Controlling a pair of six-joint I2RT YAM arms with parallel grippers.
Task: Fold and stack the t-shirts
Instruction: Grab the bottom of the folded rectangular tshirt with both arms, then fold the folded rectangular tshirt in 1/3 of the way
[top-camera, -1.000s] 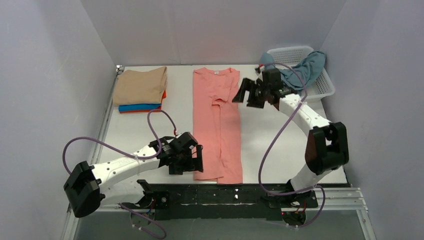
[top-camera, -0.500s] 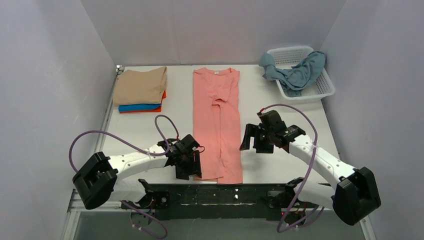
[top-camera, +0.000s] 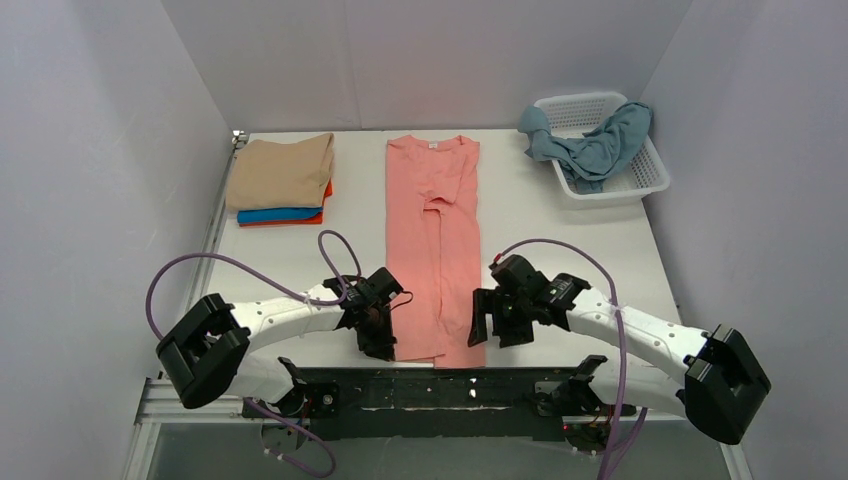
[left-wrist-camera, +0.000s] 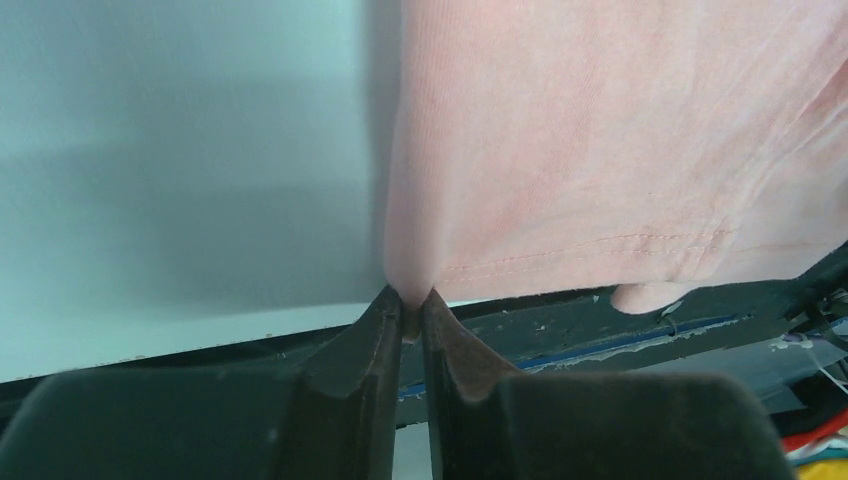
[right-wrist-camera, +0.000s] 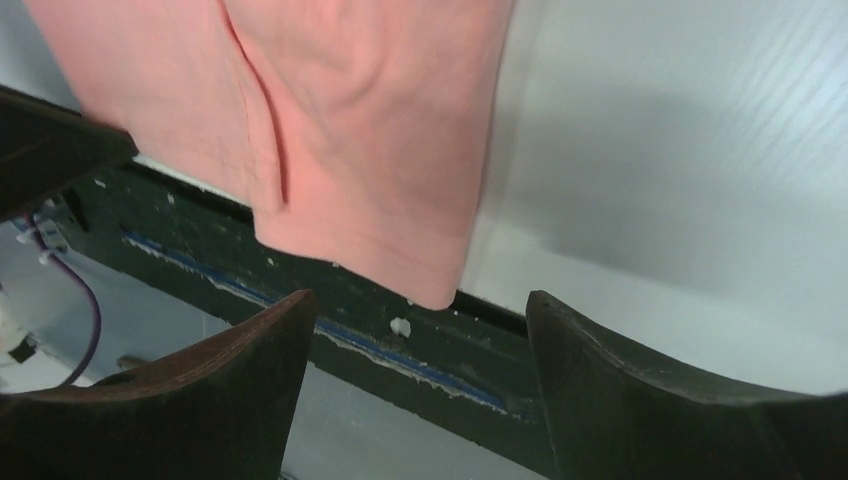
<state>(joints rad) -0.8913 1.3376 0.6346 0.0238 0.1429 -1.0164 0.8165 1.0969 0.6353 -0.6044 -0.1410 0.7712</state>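
White table (top-camera: 560, 250): pink tee (top-camera: 440, 230) folded lengthwise, L fingers (left-wrist-camera: 385, 325) pinching hem, R fingers (right-wrist-camera: 600, 370) spread.

salmon shirt (top-camera: 435, 230): flat long strip, centre | tan-blue-orange stack (top-camera: 283, 175): far left | grey-blue shirt (top-camera: 600, 148): crumpled, far right

- A flat shirt (top-camera: 435, 240) is lying along the bench's (top-camera: 560, 240) middle, reaching the near edge.
- A shirt stack (top-camera: 280, 178) is sitting in the far left corner.
- A basket (top-camera: 655, 185), holding another shirt (top-camera: 600, 150), is sitting far right.
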